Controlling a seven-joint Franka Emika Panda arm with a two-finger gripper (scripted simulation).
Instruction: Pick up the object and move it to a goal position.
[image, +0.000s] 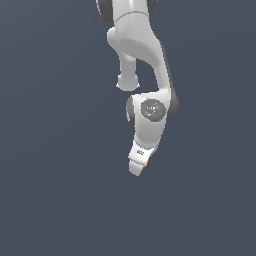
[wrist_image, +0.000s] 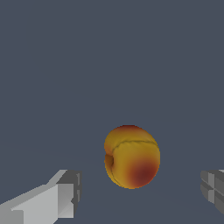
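The white two-fingered gripper stands wide around the small, rounded yellow-orange object with a red patch, probably light, smooth and slip-prone; grasp across its widest middle.

exterior view distant; wrist view close, both showing object

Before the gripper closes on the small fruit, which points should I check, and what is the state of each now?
1. Gripper open: ok, both fingers stand wide apart in the wrist view.
2. Peach-like fruit between the fingers: ok, it lies in the gap, nearer one finger.
3. Fingers not touching the fruit: ok, a gap shows on both sides.
4. Fingers low enough to grip: cannot tell; the exterior view shows only an orange speck beside the gripper.
5. Goal position visible: not ok, no marker shows in either view.
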